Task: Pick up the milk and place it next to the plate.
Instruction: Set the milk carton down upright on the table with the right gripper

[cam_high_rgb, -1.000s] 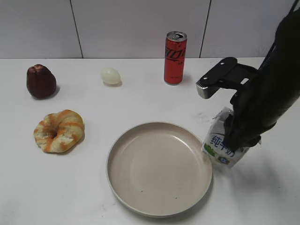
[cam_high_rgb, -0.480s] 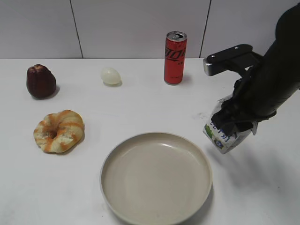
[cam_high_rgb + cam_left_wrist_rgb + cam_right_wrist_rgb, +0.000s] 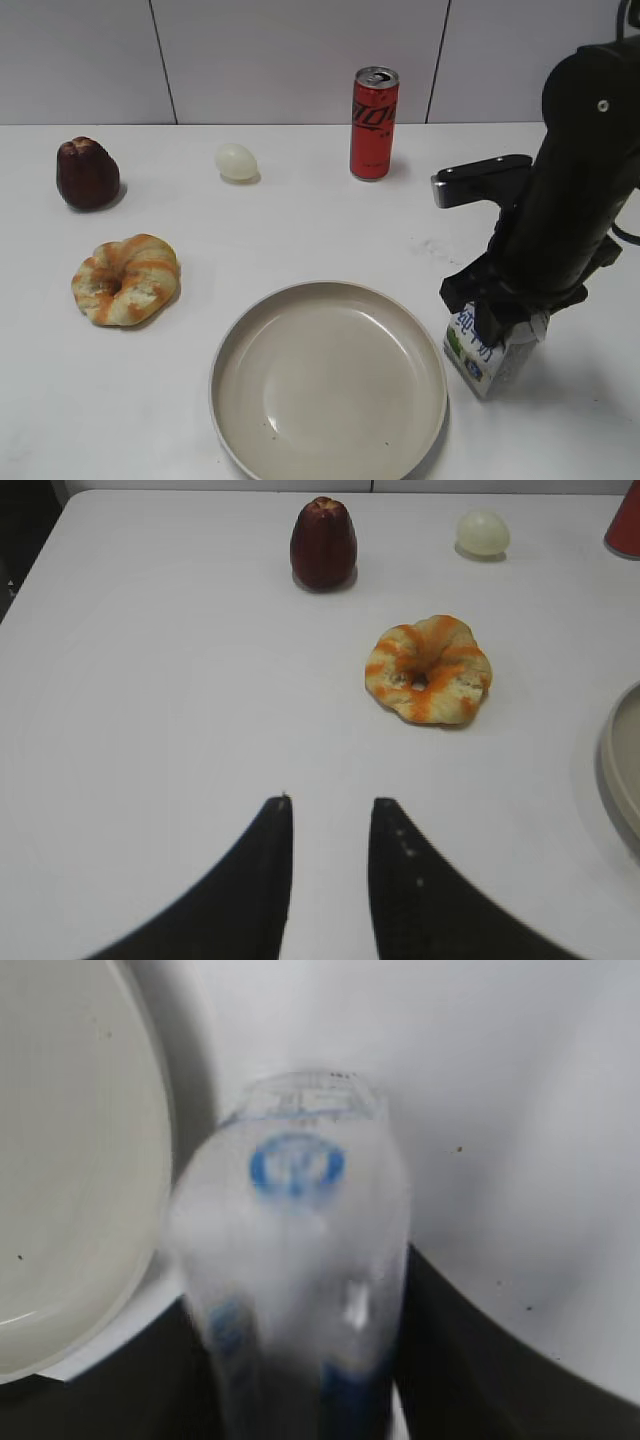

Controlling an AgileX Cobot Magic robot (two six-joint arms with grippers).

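milk (image 3: pixel 484 352): lower right of the exterior frame, standing pretty much upright just beside the plate (image 3: pixel 328 386), its bottom looks to be on or right at the table (image 3: pixel 300 230). Can't tell if carton and rim touch.

right gripper (image 3: pixel 505 318): clamped on the top of the carton. Wrist view is blurry, but the dark fingers (image 3: pixel 440 1360) sit on both sides of it.

left gripper (image 3: pixel 328 825): fingers slightly apart, nothing between them, over bare table, far from the action.

step, my guess: set it down and let go, basically the last bit of the job.

how to do it well: make sure the base sits flat first, then open slowly and pull straight up so the carton doesn't tip into the rim.

risk: light carton, so any sideways drag on release could knock it over.

other stuff: 1 red can (image 3: pixel 374 122), 1 ring bread (image 3: pixel 126 279), both well away.
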